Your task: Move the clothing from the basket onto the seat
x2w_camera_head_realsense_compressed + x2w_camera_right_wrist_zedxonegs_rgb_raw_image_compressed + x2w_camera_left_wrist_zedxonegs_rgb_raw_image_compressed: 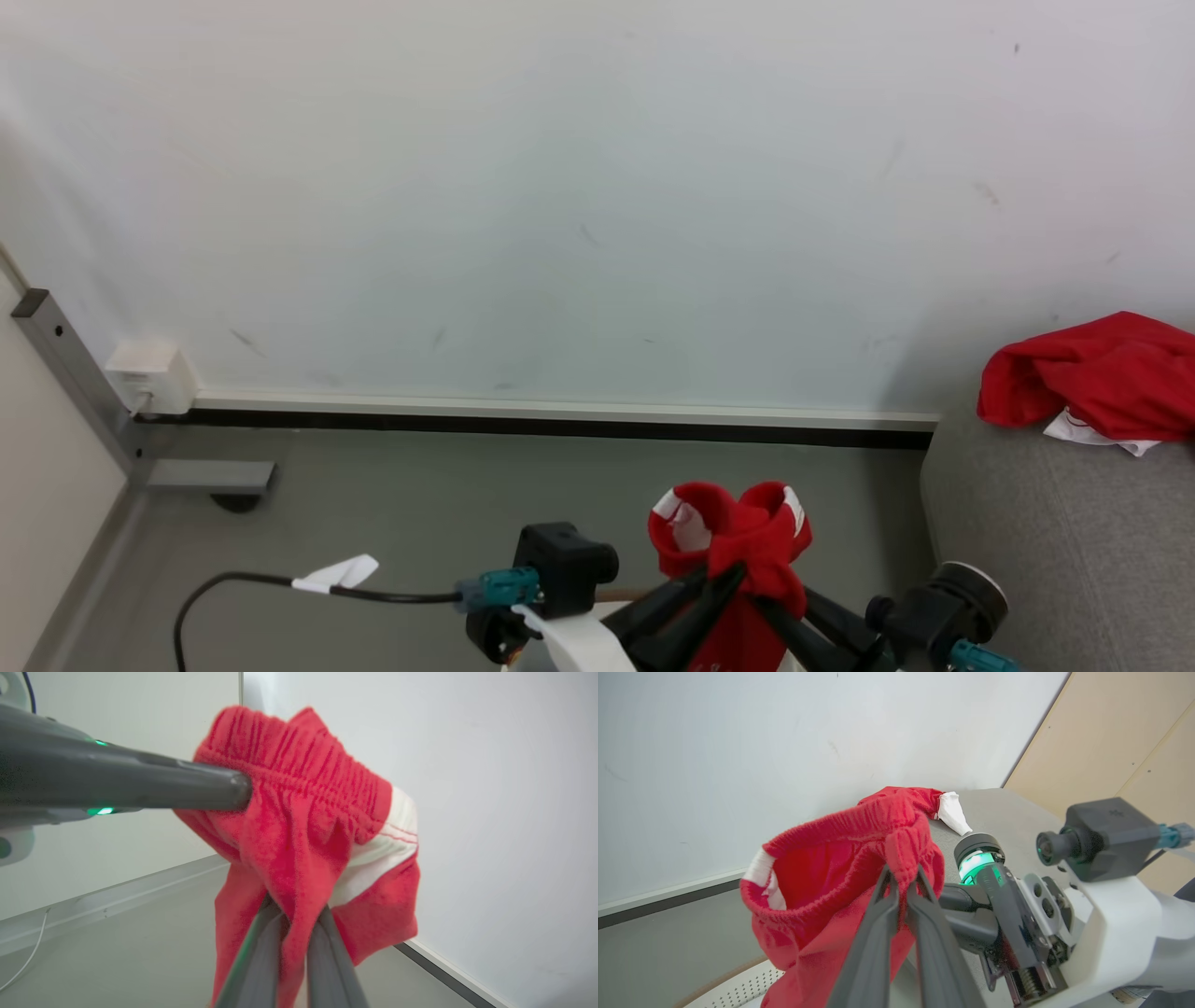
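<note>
Red, white-striped garment (303, 835) hangs bunched, its ribbed top gathered.

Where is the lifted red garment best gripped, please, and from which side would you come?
Probably at the gathered elastic waistband, coming up from below. The red garment hangs from that thick ribbed band, which bunches into a firm fold, while the cloth beneath is loose. The left hand pinches the band this way; the right hand pinches a fold just below it.

jaws: long, dark grey | wrist shell (1125, 933): white | camera (1104, 835): black | connector (509, 588): teal | light (975, 865): green
</note>
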